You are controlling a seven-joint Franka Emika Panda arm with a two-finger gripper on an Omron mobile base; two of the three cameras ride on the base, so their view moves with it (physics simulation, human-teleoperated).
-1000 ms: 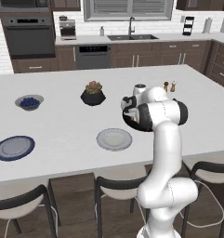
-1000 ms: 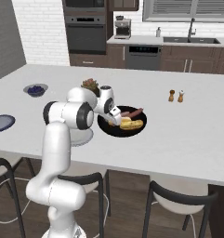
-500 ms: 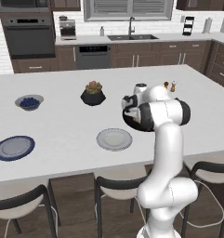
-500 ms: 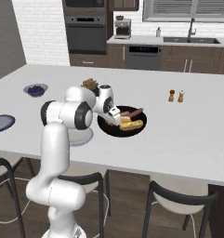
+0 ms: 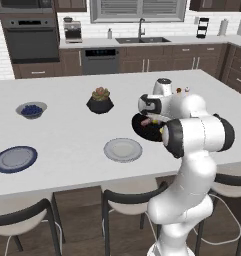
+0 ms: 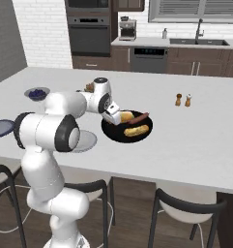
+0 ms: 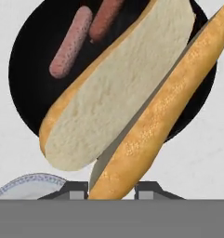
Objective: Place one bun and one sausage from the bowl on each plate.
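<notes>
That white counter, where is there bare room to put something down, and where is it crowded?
Bare stretches lie between the blue-rimmed plate and the pale grey plate, and right of the salt and pepper shakers. It is crowded around the black bowl, where the gripper is shut on a bun, beside another bun and two sausages.

The bowl point(image 7: 29, 88) is shiny black and smooth. In it, the bun point(image 7: 118, 88) looks soft and crumbly inside, with a bumpy golden crust. The sausages point(image 7: 70, 42) look speckled and matt. The counter point(image 5: 67, 135) is smooth white.
</notes>
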